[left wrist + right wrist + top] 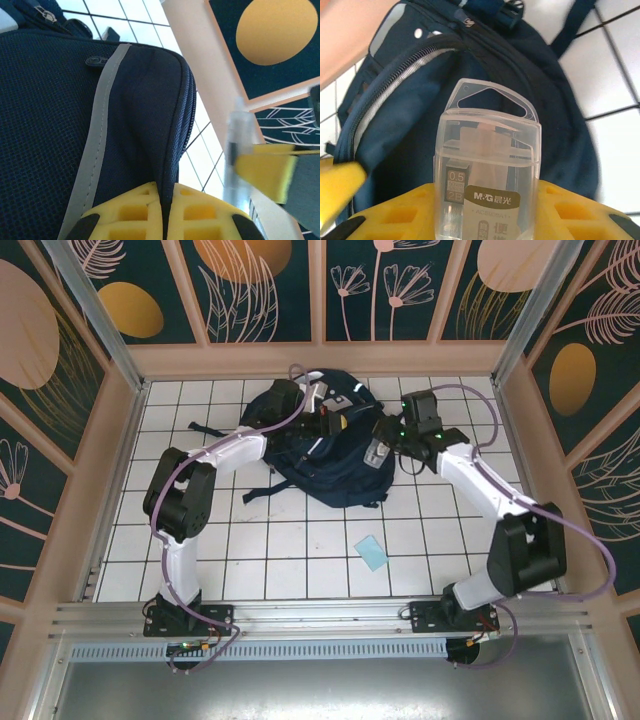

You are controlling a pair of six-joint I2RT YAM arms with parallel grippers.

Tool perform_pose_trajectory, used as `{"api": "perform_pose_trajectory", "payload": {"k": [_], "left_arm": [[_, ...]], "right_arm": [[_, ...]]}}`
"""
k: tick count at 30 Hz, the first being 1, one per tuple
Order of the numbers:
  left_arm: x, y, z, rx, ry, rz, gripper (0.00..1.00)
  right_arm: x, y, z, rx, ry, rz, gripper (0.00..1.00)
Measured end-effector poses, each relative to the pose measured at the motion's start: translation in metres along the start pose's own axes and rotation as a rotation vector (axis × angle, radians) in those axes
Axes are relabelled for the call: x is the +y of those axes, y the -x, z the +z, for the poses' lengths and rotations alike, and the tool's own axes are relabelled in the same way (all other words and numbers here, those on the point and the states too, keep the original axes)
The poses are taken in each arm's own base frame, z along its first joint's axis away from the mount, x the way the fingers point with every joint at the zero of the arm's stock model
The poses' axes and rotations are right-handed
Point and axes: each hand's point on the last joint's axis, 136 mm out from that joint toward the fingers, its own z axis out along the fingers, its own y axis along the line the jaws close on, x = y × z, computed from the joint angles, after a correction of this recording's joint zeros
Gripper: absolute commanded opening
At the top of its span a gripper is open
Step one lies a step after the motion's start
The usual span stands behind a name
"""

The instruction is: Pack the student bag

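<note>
Two grippers work at the student bag (330,475), which lies flat on the white tiled table (200,550), toward its far side. The left gripper (165,202) is clamped tight on a fold of the bag's navy fabric, just beside the grey stripe (97,135) and the zip line (189,107). My reading is that this pinch lifts the panel so the mouth of the bag gapes and the cloth does not slide.

The right gripper (487,215) comes in from the bag's right side, its yellow fingers (570,210) narrowed onto a clear plastic lead case (487,150). It holds the case by its labelled lower end, with the hanger tab pointing out at the bag. That leaves the free end leading, which suits pushing it into the zip opening (395,85) ahead and to its left. The case hangs above the bag's fabric; I cannot tell whether it touches.

A light blue card (371,552) lies on the tiles nearer the arms than the bag, apart from it and likely waiting to be packed.
</note>
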Motion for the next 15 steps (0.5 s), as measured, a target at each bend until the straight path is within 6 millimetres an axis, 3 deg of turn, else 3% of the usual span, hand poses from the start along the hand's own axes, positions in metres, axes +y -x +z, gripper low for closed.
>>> {"api": "perform_pose_trajectory", "payload": {"k": [6, 12, 13, 15], "left_arm": [[-0.002, 0.002, 0.0, -0.011, -0.011, -0.022, 0.0], [0.001, 0.0, 0.001, -0.031, -0.03, -0.051, 0.0], [0.001, 0.001, 0.0, -0.034, -0.032, -0.052, 0.0], [0.005, 0.005, -0.002, -0.046, -0.028, -0.061, 0.0]], "right_arm": [[0.01, -0.001, 0.049, 0.022, 0.068, 0.119, 0.42], [0.038, -0.006, 0.068, 0.016, 0.163, 0.239, 0.42], [0.042, -0.008, 0.071, 0.021, 0.174, 0.254, 0.47], [0.046, -0.012, 0.078, 0.028, 0.189, 0.294, 0.68]]}}
